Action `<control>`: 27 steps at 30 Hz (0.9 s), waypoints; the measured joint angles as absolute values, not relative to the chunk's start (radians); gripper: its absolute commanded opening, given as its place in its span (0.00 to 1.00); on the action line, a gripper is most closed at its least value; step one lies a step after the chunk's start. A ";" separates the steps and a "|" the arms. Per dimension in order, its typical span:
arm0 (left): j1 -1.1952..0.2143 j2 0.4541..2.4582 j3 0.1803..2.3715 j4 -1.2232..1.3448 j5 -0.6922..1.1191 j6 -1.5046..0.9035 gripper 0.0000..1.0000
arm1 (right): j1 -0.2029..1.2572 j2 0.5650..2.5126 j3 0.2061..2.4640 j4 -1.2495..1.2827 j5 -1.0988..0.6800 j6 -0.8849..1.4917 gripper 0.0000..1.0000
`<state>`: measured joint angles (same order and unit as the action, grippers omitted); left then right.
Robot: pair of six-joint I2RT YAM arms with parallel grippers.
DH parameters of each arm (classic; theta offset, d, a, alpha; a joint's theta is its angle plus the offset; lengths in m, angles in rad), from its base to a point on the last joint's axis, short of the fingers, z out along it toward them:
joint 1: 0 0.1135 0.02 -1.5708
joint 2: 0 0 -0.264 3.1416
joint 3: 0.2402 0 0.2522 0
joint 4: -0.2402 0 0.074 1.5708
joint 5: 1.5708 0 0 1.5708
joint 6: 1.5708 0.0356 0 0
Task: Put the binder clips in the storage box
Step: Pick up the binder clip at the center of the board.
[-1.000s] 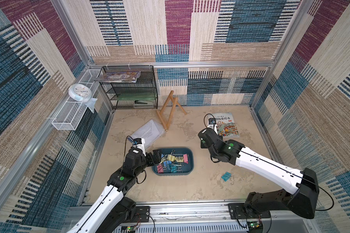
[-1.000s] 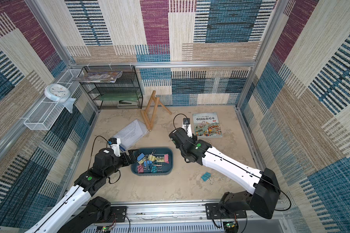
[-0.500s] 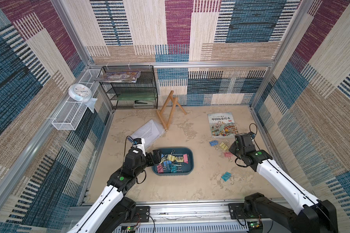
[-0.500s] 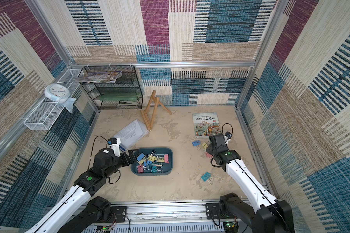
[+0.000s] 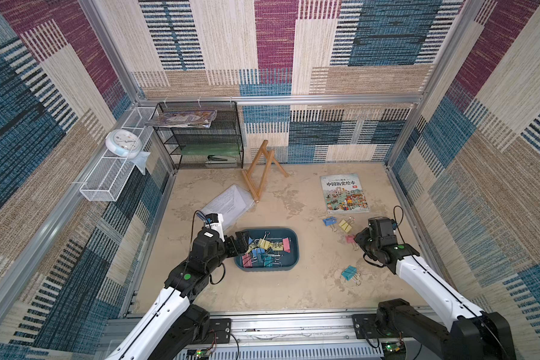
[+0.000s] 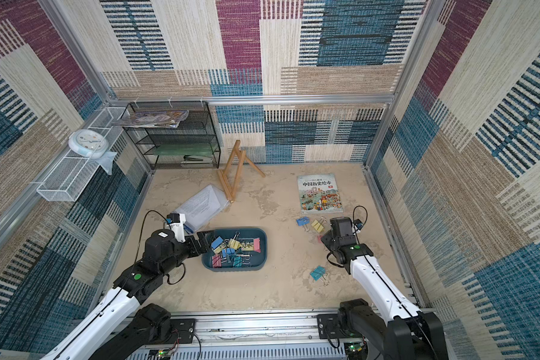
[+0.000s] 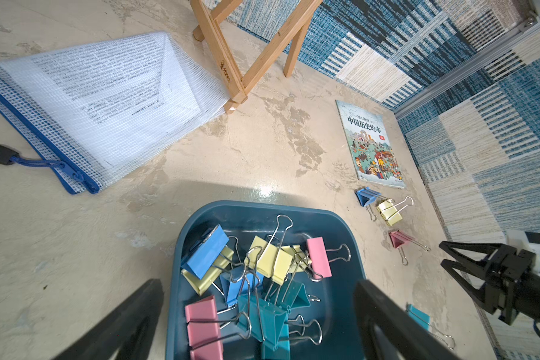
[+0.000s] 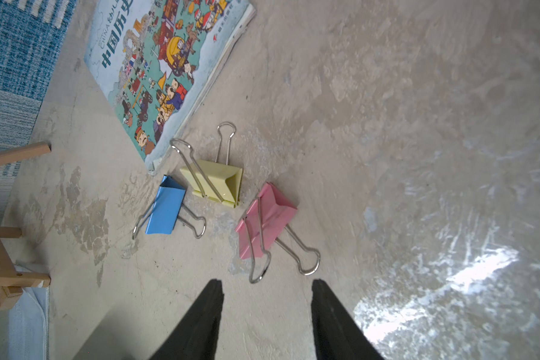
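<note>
- Since the binder clips point(image 7: 273, 263) are small, light folds of stiff steel with springy wire handles, I judge them easy to lift but apt to skid on the smooth tabletop point(image 5: 309, 286). The two flat painted sides of the body offer the surest hold, the thin handles a slippery one.
- Four lie loose on the tabletop. A pink clip point(image 8: 267, 224), a yellow clip point(image 8: 215, 182) and a blue clip point(image 8: 166, 205) sit close together beside the picture book point(image 5: 345, 193), and a teal clip point(image 5: 349, 272) lies apart, nearer the robot's base.
- The right gripper point(image 8: 266, 282) hovers just short of the pink clip, jaws partly apart and empty.
- The storage box point(image 7: 256, 207) holds a tangled heap of blue, yellow, pink and teal clips, handles interlocked.
- The left gripper point(image 7: 256, 283) hangs over the box's end nearest its own arm, jaws spread wide, holding nothing.
</note>
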<state>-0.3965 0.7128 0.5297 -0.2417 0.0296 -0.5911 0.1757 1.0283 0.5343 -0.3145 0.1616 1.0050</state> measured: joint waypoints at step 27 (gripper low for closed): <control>-0.396 0.739 0.524 -0.234 0.031 -0.596 0.99 | 0.144 1.040 0.487 -0.156 0.076 0.978 0.00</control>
